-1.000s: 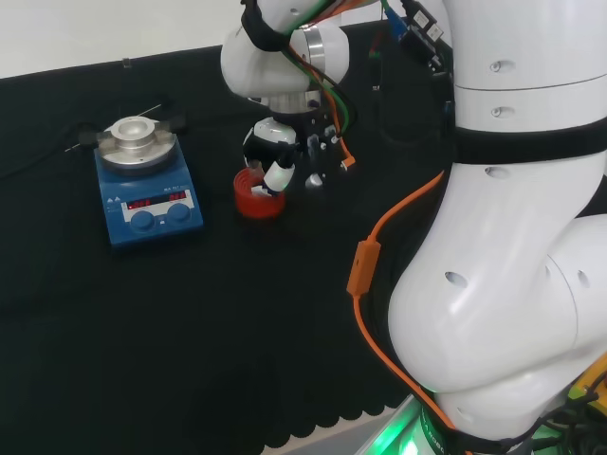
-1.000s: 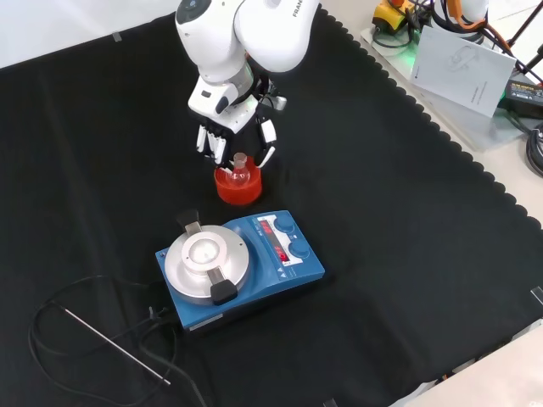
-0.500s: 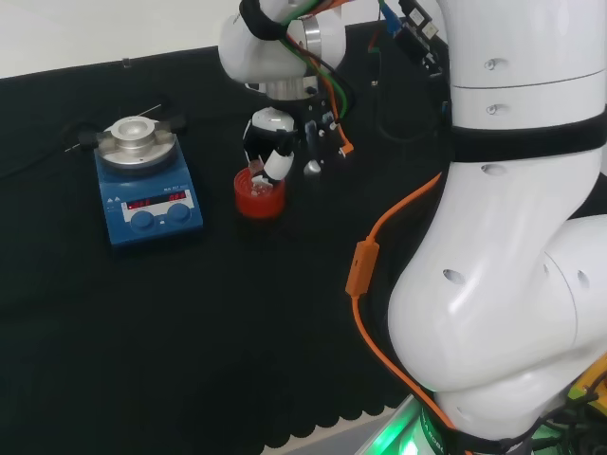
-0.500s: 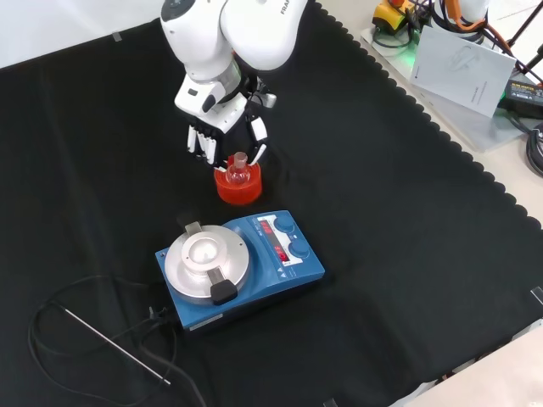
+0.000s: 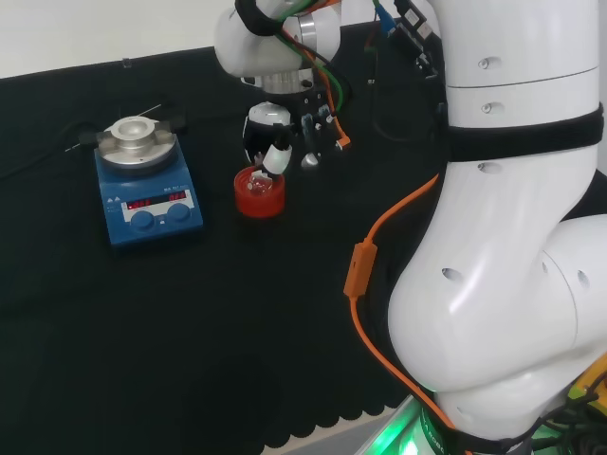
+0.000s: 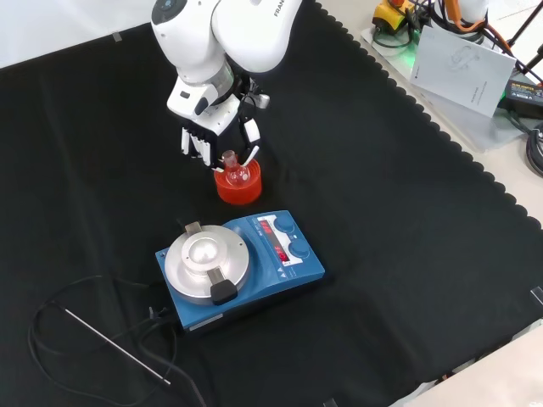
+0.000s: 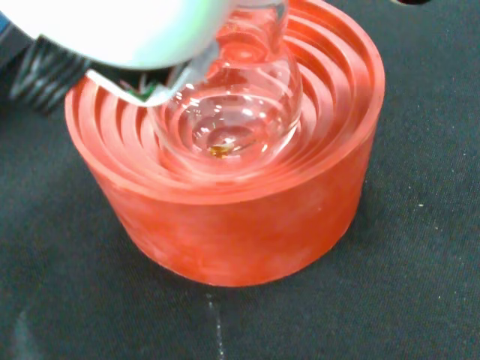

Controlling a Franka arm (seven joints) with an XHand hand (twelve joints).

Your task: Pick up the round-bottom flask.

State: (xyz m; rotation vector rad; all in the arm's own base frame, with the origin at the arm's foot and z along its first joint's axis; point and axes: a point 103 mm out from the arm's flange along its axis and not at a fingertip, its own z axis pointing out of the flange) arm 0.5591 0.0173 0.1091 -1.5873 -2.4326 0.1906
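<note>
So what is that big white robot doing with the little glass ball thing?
The robot hand hangs just above a small clear glass round-bottom flask, its fingers reaching down around the flask's neck. The flask sits in a red ribbed ring stand on the black cloth, beside a blue hotplate. Nothing is lifted yet.

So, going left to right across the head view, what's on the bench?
Blue hotplate stirrer → red ribbed stand holding the round-bottom flask, with the hand just above → the arm's big white links.
</note>
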